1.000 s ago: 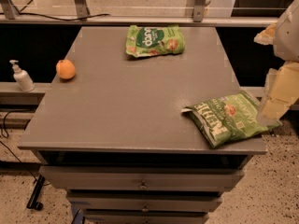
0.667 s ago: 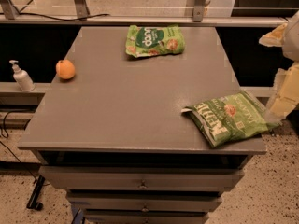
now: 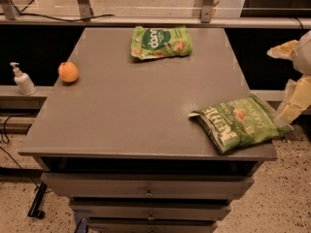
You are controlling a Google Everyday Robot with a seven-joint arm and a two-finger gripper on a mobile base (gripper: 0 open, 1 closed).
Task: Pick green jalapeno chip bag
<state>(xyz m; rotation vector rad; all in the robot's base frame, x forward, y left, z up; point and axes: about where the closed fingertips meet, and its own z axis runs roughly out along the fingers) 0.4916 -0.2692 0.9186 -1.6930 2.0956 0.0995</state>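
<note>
The green jalapeno chip bag [image 3: 240,123] is light green and crinkly with white "KETTLE" lettering and a small reddish picture. It lies flat at the front right corner of the grey table [image 3: 131,110]. My gripper [image 3: 293,102] is pale yellow and hangs at the right edge of the view. It is just beyond the bag's right end, at about the table's edge, and holds nothing that I can see.
A second green bag with a dark round logo [image 3: 160,42] lies at the back of the table. An orange [image 3: 68,72] sits near the left edge. A white pump bottle [image 3: 22,80] stands on a ledge to the left. Drawers [image 3: 148,193] are below the tabletop.
My gripper has shifted slightly to the right beside the bag's right end. The bag and the other objects have not moved.
</note>
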